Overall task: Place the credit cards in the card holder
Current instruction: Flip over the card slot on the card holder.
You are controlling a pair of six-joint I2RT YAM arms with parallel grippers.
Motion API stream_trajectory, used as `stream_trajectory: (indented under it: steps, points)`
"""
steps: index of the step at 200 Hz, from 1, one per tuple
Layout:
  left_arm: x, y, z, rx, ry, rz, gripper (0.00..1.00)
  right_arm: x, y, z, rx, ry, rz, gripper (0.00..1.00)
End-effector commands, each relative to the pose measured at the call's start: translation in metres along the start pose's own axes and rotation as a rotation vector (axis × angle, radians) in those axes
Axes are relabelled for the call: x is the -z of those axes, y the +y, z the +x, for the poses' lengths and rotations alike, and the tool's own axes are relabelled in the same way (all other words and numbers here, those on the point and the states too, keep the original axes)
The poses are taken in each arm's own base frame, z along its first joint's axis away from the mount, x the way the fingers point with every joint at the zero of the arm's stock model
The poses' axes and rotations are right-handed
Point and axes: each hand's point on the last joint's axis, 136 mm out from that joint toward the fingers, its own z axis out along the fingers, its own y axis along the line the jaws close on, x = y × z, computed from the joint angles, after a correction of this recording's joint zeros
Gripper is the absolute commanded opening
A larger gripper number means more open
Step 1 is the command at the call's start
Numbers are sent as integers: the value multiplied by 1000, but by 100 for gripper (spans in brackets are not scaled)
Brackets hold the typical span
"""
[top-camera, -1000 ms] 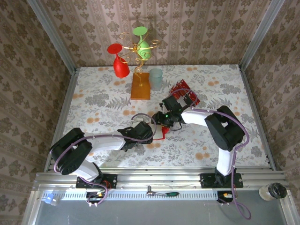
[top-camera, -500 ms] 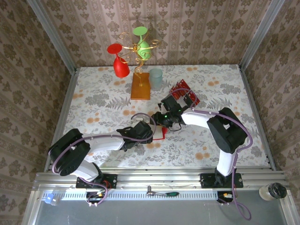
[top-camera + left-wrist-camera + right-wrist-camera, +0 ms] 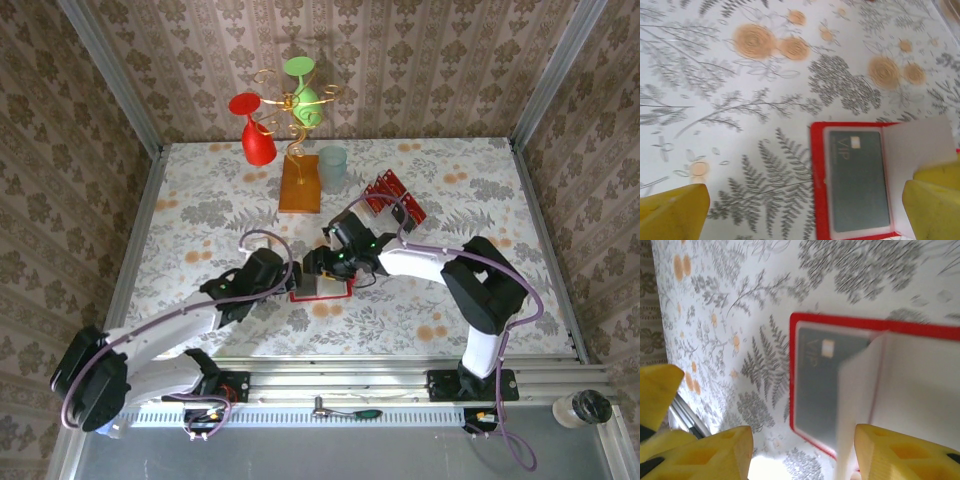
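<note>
The glossy red folding card holder (image 3: 816, 190) lies open mid-frame on the floral bench (image 3: 740, 100), with a grey VIP card (image 3: 857, 185) in its clear pocket and its lower edge cut off. The jaws of the left gripper are spread wide and those of the right gripper half open, their yellow tips cropped.

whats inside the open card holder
A dark grey card marked VIP sits in one half of the red card holder. A pale inner flap covers the other half, so whatever is under it cannot be seen.
</note>
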Motion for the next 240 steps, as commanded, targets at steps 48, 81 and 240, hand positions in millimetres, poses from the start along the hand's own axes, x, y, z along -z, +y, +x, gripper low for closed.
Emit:
stream_trajectory:
  steps: [48,81,240]
  points:
    - [10,35,8,22,9,-45,100,-34,19,-5,-28,-9,-33,59]
    - [9,36,9,27,12,-42,100,-46,8,-3,-48,-5,-21,59]
    - [-1,34,16,27,43,-47,100,-19,-7,-17,-7,2,5,32]
